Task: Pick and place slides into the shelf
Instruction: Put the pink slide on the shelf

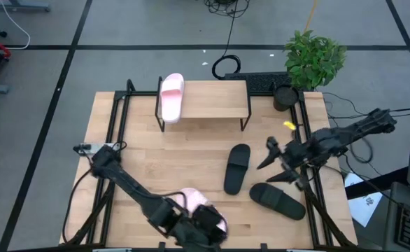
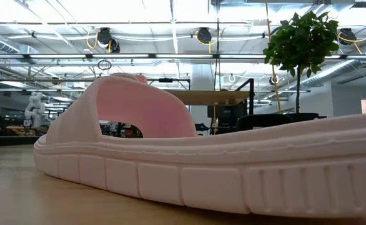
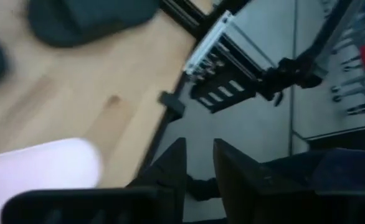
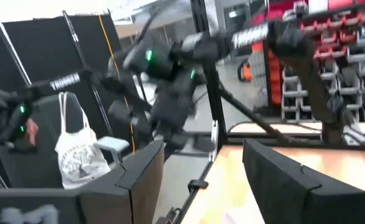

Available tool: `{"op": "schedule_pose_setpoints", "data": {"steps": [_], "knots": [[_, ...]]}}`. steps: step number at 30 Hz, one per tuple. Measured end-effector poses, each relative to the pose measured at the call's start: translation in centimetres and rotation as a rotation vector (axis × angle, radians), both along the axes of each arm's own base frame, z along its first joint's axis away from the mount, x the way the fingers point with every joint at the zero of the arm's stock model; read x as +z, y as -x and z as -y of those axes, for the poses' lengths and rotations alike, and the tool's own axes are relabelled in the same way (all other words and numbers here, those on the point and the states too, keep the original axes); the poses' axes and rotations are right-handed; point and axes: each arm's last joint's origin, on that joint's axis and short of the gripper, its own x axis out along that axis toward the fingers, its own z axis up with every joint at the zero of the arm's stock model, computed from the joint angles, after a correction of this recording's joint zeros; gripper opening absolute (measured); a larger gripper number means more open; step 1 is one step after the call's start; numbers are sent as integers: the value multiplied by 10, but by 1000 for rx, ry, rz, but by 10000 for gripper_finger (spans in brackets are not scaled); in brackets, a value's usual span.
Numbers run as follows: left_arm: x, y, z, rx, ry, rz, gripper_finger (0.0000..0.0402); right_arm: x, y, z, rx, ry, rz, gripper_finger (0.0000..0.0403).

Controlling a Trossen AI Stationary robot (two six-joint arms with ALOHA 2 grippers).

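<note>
Light wooden tabletop point(image 1: 191, 157) under bright workshop lights, potted plant point(image 1: 313, 59) at the far corner. One pale pink slide point(image 1: 171, 96) already set on the shelf point(image 1: 212, 98), at its left end. Second pink slide point(image 1: 203, 210) at the near edge, the left gripper point(image 1: 198, 227) right over it; fingers point(image 3: 173, 171) close together in the wrist view, not clamped on it. Two black slides point(image 1: 237, 168) lying on the table between shelf and near edge, the nearer one point(image 1: 277, 199) just below the right gripper point(image 1: 278, 162), fingers spread, nothing held. Roughly a quarter done; three slides left to place.
</note>
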Motion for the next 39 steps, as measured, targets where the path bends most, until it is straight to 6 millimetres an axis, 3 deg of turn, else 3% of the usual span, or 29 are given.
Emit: {"op": "schedule_pose_setpoints", "data": {"steps": [6,11,23,30,39], "knots": [[-34,-23,7,37,22,-137,50,11,30,12,3,-24,57,210],[-38,-26,1,79,42,-173,36,12,39,16,4,-22,52,210],[-25,-47,-18,60,64,-43,24,8,35,14,7,-7,17,210],[-26,-54,-30,50,184,-115,23,4,34,14,7,8,-19,210],[-38,-44,-36,120,171,-284,18,1,34,14,5,39,-31,210]]}}
